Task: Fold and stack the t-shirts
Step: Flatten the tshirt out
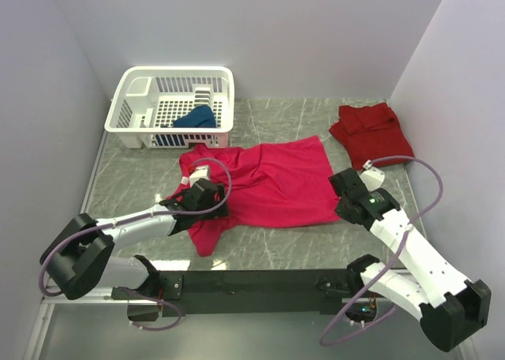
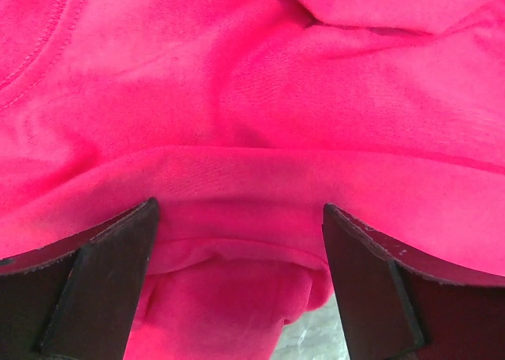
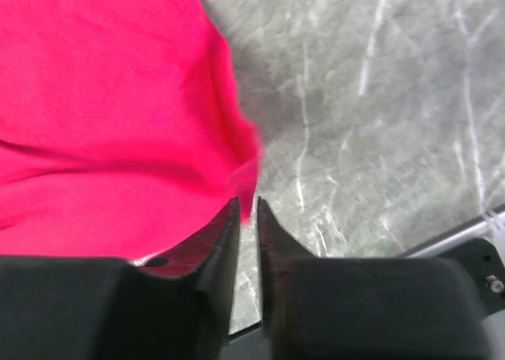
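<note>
Three t-shirts in all. One magenta t-shirt [image 1: 272, 182], spread out but rumpled across the middle of the table, with a sleeve trailing toward the near edge. One darker red t-shirt [image 1: 368, 131], loosely folded at the far right, a small gap from the magenta one. One dark blue t-shirt [image 1: 196, 118], crumpled inside the single white lattice basket [image 1: 134, 107] at the far left, just beyond the magenta cloth.

Two grippers. Left gripper [image 2: 241, 226] down on the left part of the magenta t-shirt, jaws spread wide with a raised fold of cloth between the fingers [image 2: 95, 289]. Right gripper [image 3: 246, 210] at the near right corner of the same shirt, jaws drawn together to a thin slit above the cloth's edge.

Underneath, a grey marbled table [image 1: 292, 119]. Around it, plain pale walls [image 1: 260, 28] on three sides.
</note>
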Tool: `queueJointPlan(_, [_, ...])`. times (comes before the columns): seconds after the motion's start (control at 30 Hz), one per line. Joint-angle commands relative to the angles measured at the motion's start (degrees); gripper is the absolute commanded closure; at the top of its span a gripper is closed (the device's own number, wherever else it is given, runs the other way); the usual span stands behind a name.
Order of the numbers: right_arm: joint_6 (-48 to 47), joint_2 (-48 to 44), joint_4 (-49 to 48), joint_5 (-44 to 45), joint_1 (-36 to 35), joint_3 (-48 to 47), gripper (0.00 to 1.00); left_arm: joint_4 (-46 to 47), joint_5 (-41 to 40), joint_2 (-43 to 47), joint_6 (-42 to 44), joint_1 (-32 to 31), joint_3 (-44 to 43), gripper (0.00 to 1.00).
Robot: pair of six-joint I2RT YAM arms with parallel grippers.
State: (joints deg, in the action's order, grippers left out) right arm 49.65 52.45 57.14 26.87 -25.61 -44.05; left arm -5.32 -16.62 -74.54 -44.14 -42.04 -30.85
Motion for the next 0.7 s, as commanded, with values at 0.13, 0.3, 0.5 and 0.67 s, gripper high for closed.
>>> queueJointPlan(0.13, [1.9, -4.0, 6.8, 2.2, 0.3, -5.6, 0.59, -0.5, 2.2, 6.0, 1.8, 0.8, -0.2, 0.09])
queueJointPlan(0.3, [-2.0, -2.8, -1.8, -3.0, -0.1, -3.7, 0.57, -1.9, 1.6, 8.3, 1.1, 0.8, -0.6, 0.09])
queueJointPlan(0.5, [-7.9, 7.7, -19.7, -12.5, -0.1, -0.1, 0.59, -1.8, 1.1, 6.4, 0.5, 1.8, -1.0, 0.08])
queueJointPlan(0.67, [-11.0, 18.8, -28.0, -13.9, -0.1, -3.3, 0.60, 0.5, 2.2, 3.4, 1.4, 4.6, -2.2, 0.08])
